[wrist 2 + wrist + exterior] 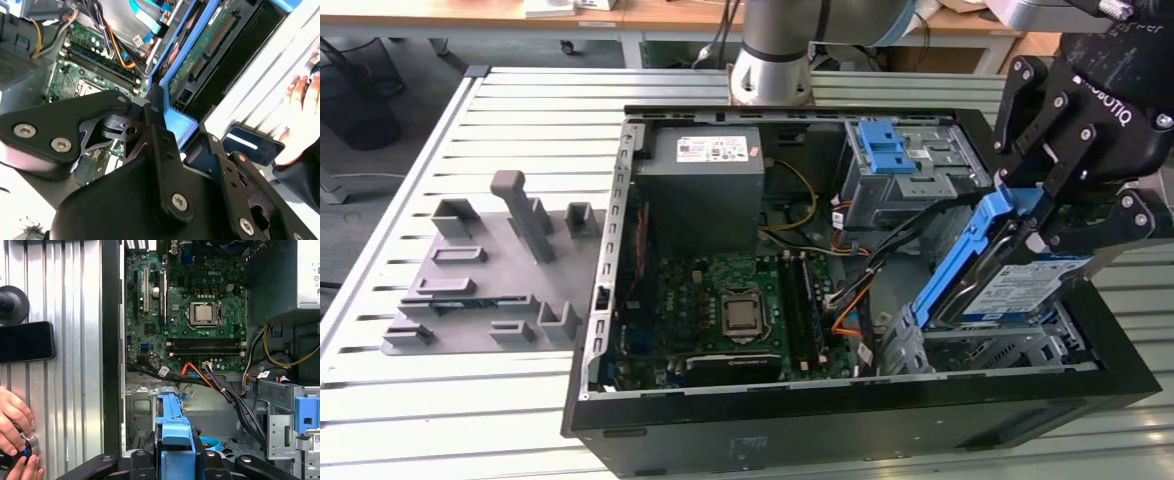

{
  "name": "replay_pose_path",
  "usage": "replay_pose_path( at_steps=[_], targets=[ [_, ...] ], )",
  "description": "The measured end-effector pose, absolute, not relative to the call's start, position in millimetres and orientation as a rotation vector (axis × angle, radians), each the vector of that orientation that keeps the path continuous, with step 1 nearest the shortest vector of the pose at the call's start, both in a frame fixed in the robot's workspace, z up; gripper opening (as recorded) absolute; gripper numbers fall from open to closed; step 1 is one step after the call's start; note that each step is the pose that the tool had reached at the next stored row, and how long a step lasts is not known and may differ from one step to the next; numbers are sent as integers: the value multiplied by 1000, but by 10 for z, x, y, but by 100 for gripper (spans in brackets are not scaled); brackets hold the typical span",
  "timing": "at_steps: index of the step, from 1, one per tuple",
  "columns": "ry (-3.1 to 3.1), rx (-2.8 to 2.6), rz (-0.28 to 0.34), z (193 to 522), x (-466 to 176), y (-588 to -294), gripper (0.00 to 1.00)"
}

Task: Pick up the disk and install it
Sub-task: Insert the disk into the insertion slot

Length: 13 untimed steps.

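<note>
So the disk (1014, 290) is up in the air, tilted on edge in its blue carrier (958, 262). It's hanging over the grey metal cage (1014, 352) at the near corner of the open computer case (854, 420), on the exterior view's right. The gripper (1051, 215) is closed on the carrier's upper end, holding the whole thing. The motherboard (734, 300) lies toward the exterior view's left of it, and the drive bay (914, 170) with the blue latch is farther back. In the first wrist view a person's hand (15, 425) is on a knob (30, 444) on the slatted table (65, 300).
</note>
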<state>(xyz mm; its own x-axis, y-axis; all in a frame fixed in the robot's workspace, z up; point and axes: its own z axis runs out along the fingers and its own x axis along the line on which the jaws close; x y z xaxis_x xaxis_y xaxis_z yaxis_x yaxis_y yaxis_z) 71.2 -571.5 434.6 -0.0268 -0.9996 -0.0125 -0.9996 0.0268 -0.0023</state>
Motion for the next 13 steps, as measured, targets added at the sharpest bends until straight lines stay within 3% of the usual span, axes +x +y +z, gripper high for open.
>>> replay_pose_path(
  at_steps=[13],
  targets=[
    [2216, -2212, 11, 4355, 712, -5711, 36]
  ],
)
